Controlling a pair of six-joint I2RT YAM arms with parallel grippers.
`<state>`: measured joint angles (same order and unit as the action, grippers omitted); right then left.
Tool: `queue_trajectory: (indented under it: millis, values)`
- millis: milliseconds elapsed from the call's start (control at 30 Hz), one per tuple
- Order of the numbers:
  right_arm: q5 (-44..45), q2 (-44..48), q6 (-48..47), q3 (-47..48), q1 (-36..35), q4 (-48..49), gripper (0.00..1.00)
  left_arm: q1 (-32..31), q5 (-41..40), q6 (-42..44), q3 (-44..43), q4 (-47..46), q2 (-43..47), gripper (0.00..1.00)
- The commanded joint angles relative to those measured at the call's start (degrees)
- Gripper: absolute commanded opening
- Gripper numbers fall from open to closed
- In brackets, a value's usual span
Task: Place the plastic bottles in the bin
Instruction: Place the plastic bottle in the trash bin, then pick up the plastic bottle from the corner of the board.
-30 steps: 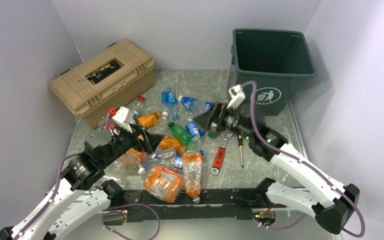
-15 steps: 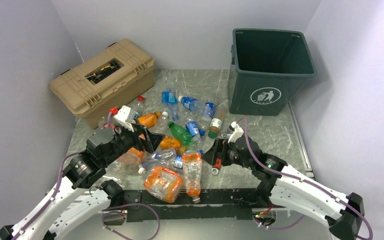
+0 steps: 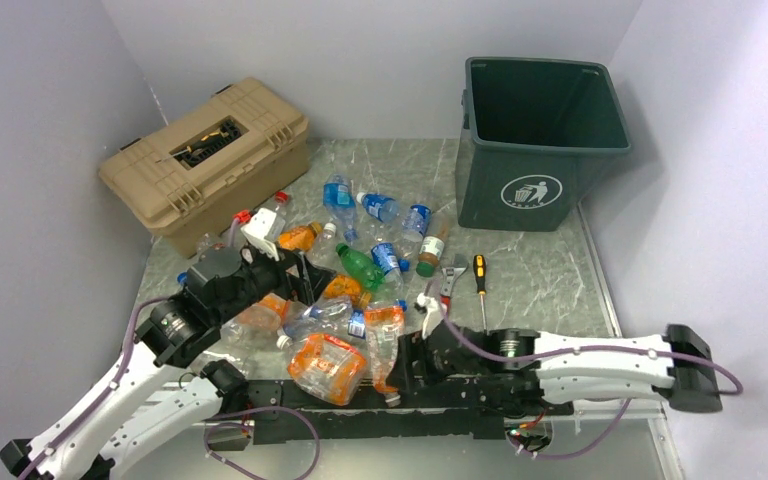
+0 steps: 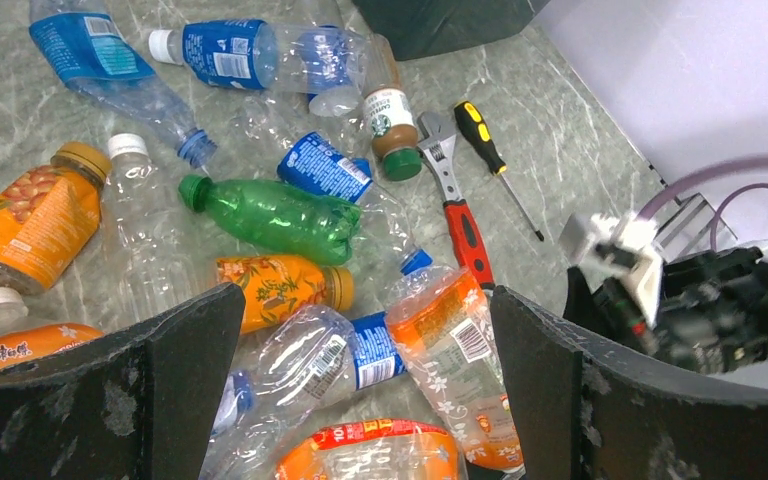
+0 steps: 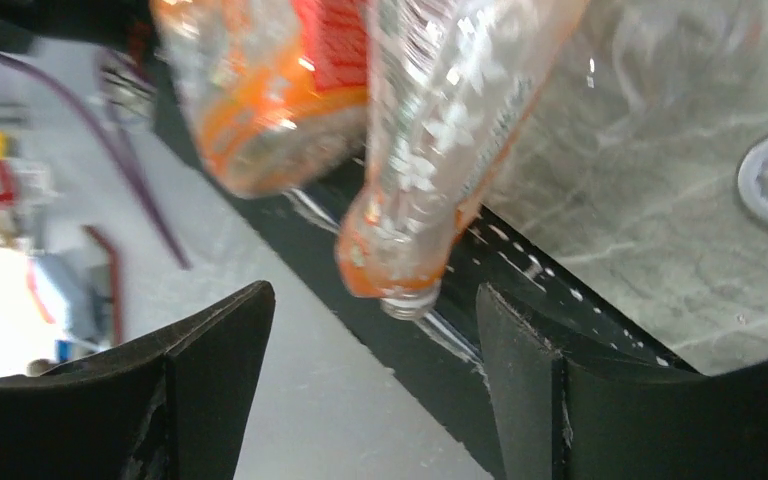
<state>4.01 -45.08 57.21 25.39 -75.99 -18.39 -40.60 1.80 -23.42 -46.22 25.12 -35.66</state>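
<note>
While bottles (image 3: 360, 265) litter the table (image 3: 545, 270) | bin (image 3: 490, 190) upright | toolbox (image 3: 210, 160) shut

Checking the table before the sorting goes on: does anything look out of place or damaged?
Yes. A wrench and a screwdriver lie beside the bottles, tools amid rubbish. One crushed orange bottle juts past the table's near edge.

Your top view looks down from high behind the near edge, taking in the whole table (image 3: 540, 260). Your left wrist view faces across the bottle heap (image 4: 270, 215) toward the wrench (image 4: 463, 228). Your right wrist view sits close over the near edge, sharing one orange bottle (image 5: 430, 150) with both.
</note>
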Motion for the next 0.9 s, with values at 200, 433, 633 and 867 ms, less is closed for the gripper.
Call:
queue_trajectory:
  millis: [200, 433, 633, 867]
  values:
    - [15.9, -15.2, 8.3, 3.1, -6.5, -1.0, 0.74, 0.0, 2.3, 0.9, -2.0, -1.7, -2.8, 0.98]
    - [15.0, -19.0, 3.1, 5.0, -6.3, 3.1, 0.78, 0.0, 2.8, 0.5, -1.3, -2.4, -1.5, 0.98]
    - [15.1, -21.6, 0.3, 7.4, -6.4, 5.7, 0.90, 0.0, 3.7, 0.5, -1.5, -2.5, -1.5, 0.98]
    - [16.5, -23.6, -2.2, 9.5, -6.3, 7.0, 0.92, 0.0, 4.4, 0.5, -1.3, -2.5, -0.7, 0.98]
